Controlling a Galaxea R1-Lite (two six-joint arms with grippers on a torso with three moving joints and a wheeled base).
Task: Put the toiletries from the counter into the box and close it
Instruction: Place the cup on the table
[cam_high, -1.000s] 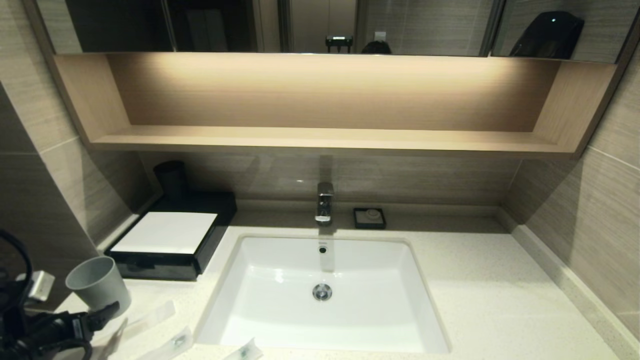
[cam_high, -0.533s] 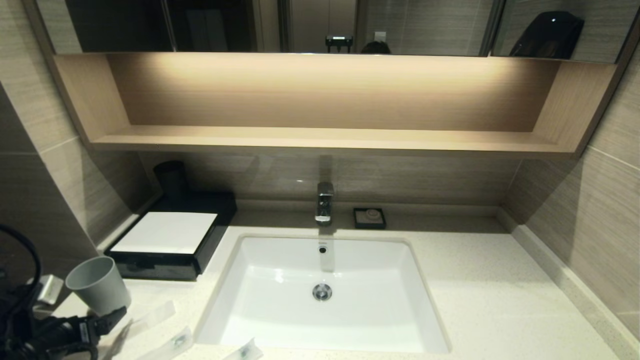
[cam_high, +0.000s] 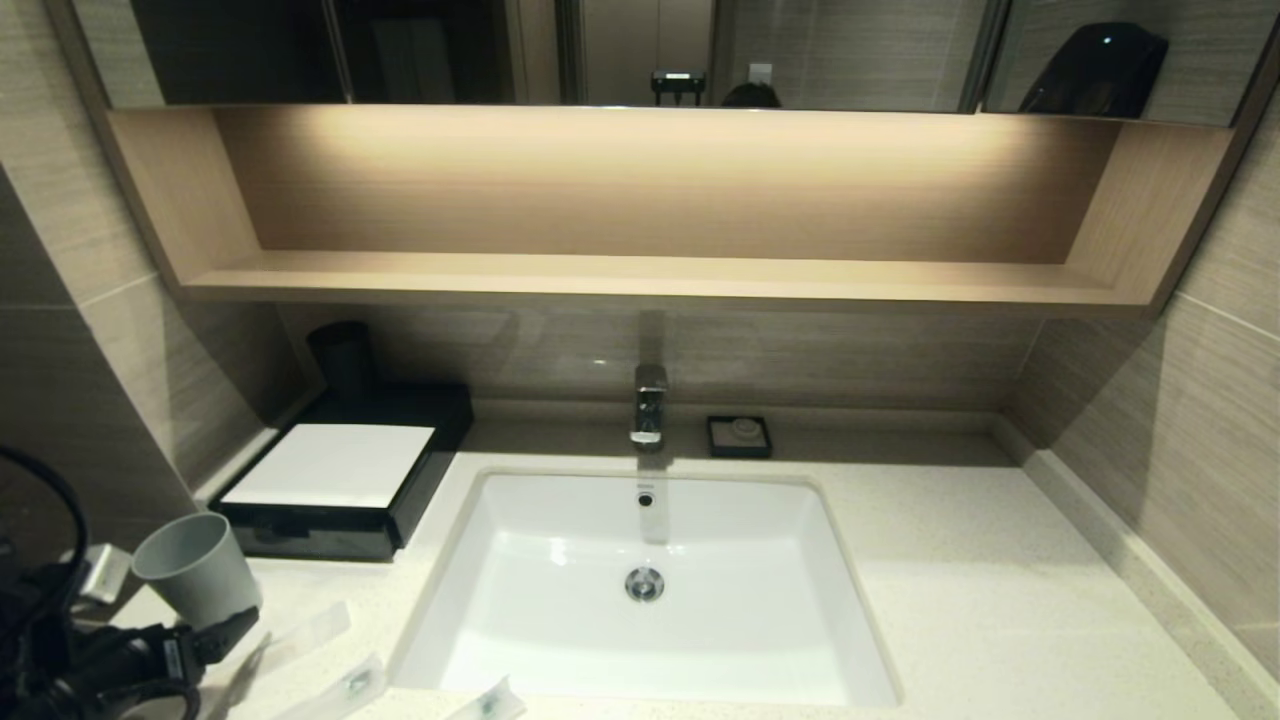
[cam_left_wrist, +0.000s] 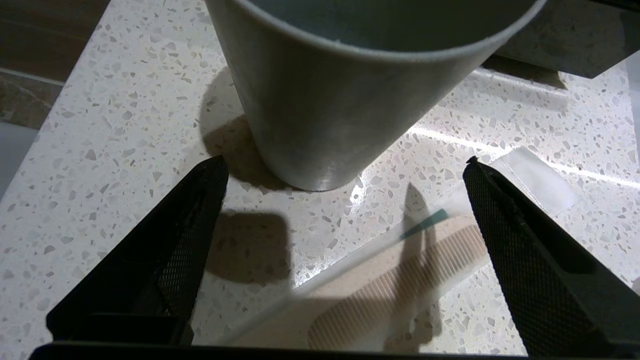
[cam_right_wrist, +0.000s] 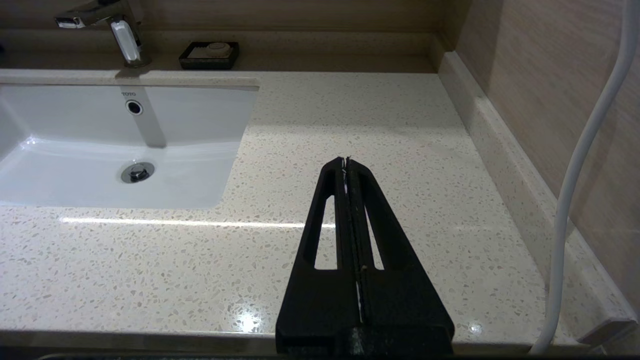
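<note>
Now, left tool (cam_left_wrist: 345, 172): spread wide, empty, low over the tabletop (cam_high: 1000, 600) beside the grey cup (cam_high: 195, 570).
Right tool (cam_right_wrist: 346, 162): pressed together, empty.
Toiletries: comb packet (cam_left_wrist: 400, 270) under the left tool.
Box (cam_high: 340, 480): open, rear left.

Bench (cam_high: 960, 600), right of the basin (cam_high: 645, 590): bare stone through to the right wall; right tool (cam_right_wrist: 346, 162), prongs pressed together, hangs over it.

Bench, front-left corner: crowded. Grey cup (cam_high: 195, 570) stands upright just ahead of the left tool (cam_left_wrist: 345, 165), whose prongs are spread wide; a wrapped comb packet (cam_left_wrist: 400, 280) lies flat between them.

Bench, back-left corner: black box (cam_high: 340, 480), dark cup (cam_high: 342, 358) behind it.

Back edge: faucet (cam_high: 648, 405), soap dish (cam_high: 739, 436).
</note>
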